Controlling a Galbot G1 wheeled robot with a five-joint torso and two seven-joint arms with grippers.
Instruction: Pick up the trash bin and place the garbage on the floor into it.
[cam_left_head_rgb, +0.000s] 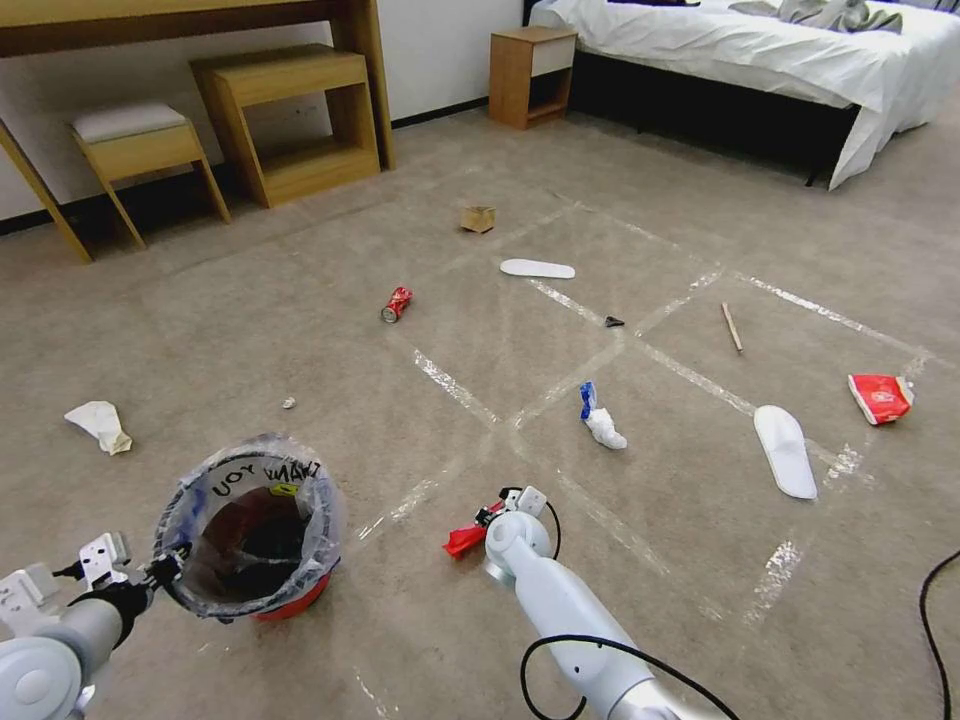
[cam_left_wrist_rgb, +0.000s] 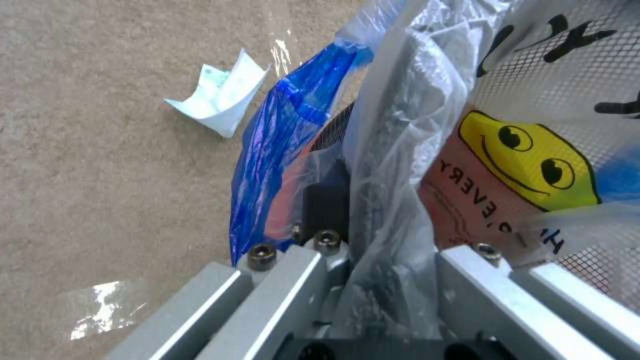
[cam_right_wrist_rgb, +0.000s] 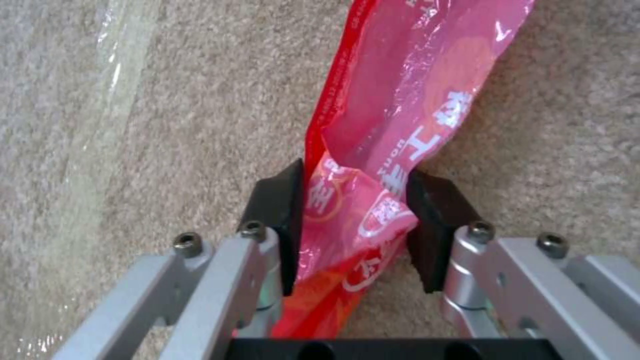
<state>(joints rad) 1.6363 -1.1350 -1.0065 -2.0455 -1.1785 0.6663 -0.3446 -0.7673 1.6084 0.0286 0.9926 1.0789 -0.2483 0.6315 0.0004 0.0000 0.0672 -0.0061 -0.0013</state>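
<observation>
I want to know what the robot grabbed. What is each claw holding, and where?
The left gripper pinches the trash bin by its bagged rim. The right gripper is closing around a red wrapper near its middle.

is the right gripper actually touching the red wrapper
Touching. In the right wrist view both black pads of the right gripper are closing on the red wrapper, which lies between them on the carpet.
</observation>
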